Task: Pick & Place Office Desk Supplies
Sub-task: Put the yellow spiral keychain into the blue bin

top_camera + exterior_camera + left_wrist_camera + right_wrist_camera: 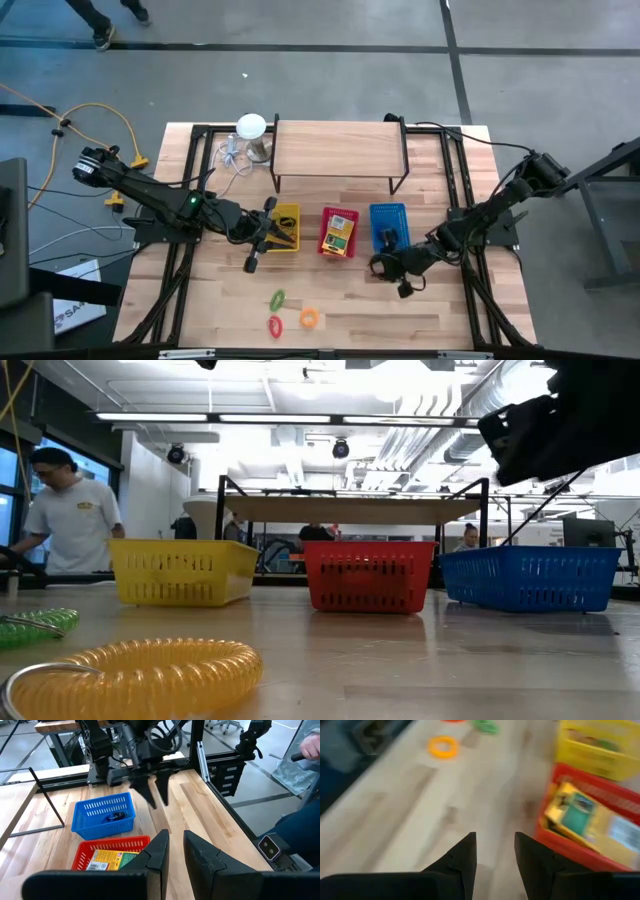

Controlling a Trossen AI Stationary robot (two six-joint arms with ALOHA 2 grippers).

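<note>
My right gripper hung just in front of the blue basket, its fingers parted with nothing between them; my left gripper hovered by the front corner of the yellow basket, its jaws parted by a narrow gap and holding nothing, as the left wrist view showed. The supplies not yet sorted lay loose on the table near its front edge: a green coiled ring, a red ring and an orange ring, close together and well clear of both grippers; the yellow-and-green card boxes already sat in the red basket.

I judged the step in hand to be a reach for one of those rings; to do it well I should have swung the right wrist toward the orange one, the nearest, brought the fingers down straddling its band rather than its hole, and pressed almost to the wood before closing, since such a light coil would skid from a glancing touch; the other arm should have kept back to avoid crossing.
</note>
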